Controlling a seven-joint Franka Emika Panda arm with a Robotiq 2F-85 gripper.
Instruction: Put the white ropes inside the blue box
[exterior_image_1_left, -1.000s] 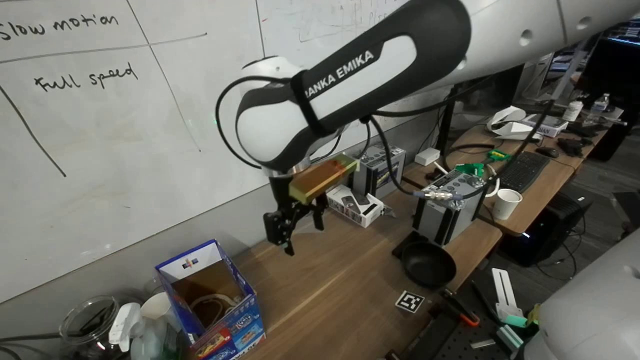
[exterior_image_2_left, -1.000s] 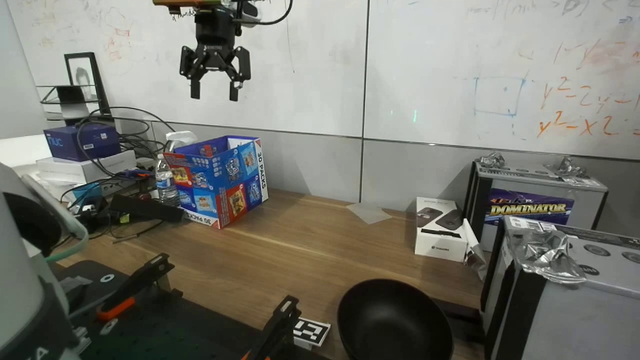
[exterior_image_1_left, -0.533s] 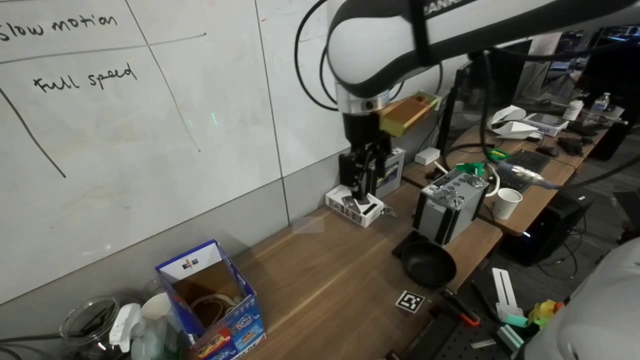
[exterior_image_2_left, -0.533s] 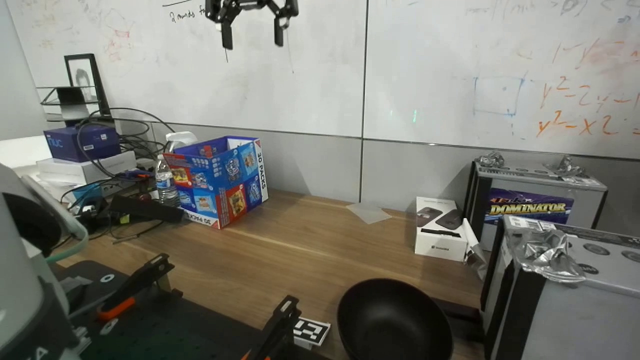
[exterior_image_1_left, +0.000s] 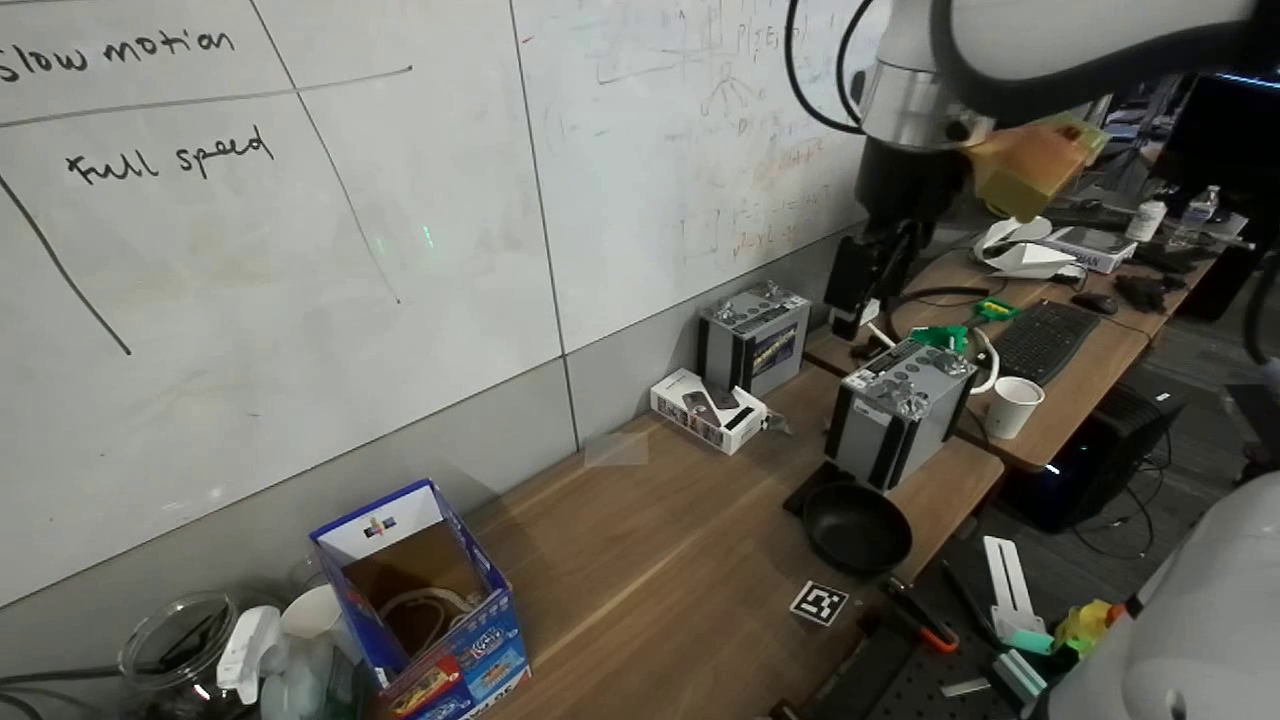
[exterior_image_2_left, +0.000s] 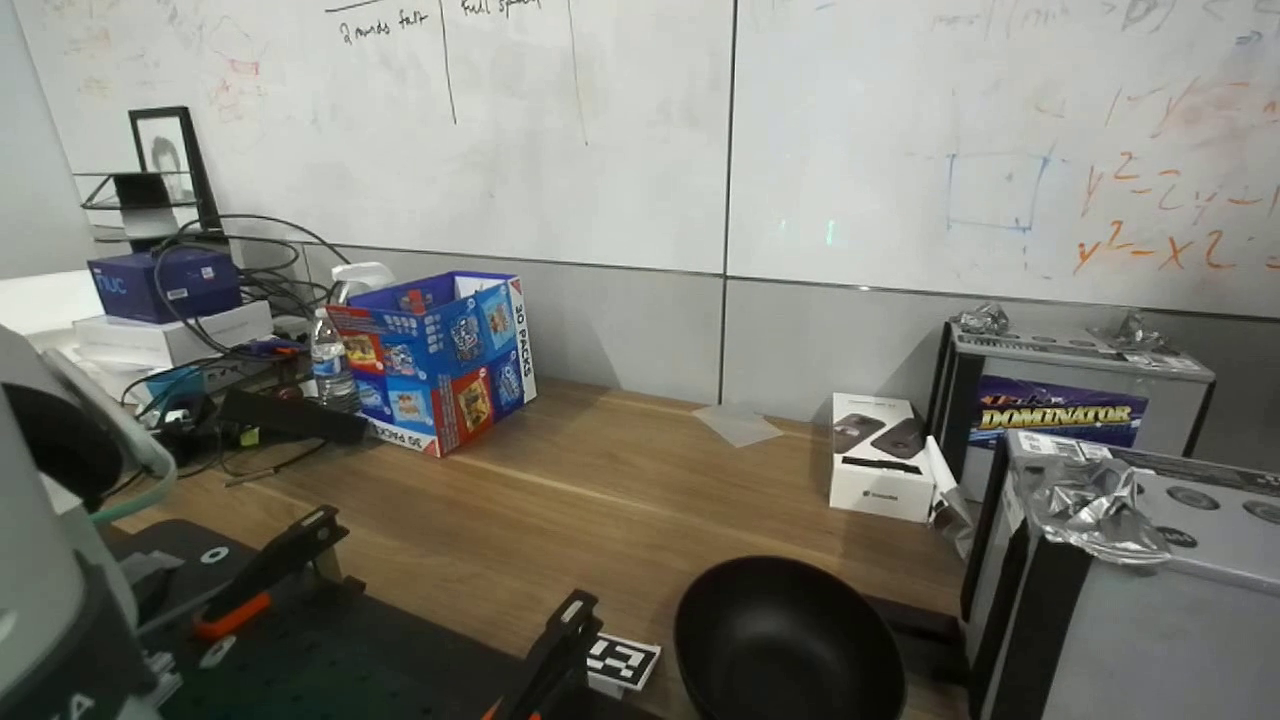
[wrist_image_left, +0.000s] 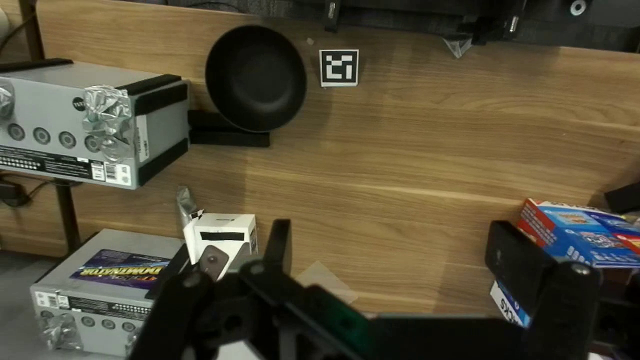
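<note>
The white ropes (exterior_image_1_left: 432, 596) lie in loose loops inside the blue box (exterior_image_1_left: 485, 655), against its brown inside. The box stands upright and open at the top, near the wall. It also shows in an exterior view (exterior_image_2_left: 440, 365), where the ropes are hidden behind its sides. In the wrist view part of the box (wrist_image_left: 575, 237) shows at the right, partly behind a finger. My gripper (wrist_image_left: 392, 232) is open, with bare table seen between its fingers. In an exterior view the gripper (exterior_image_1_left: 850, 318) is high above the table, far from the box. It holds nothing.
A black pan (exterior_image_1_left: 857, 528), grey devices (exterior_image_1_left: 900, 410) and a white phone box (exterior_image_1_left: 708, 410) stand on the table. A marker card (exterior_image_1_left: 820, 603) lies near the front edge. A spray bottle (exterior_image_1_left: 290, 670) and a water bottle (exterior_image_2_left: 333, 365) stand by the blue box.
My arm and open gripper have moved up and away from the blue box, towards the grey devices, and out of an exterior view. The box and the ropes have not moved.
</note>
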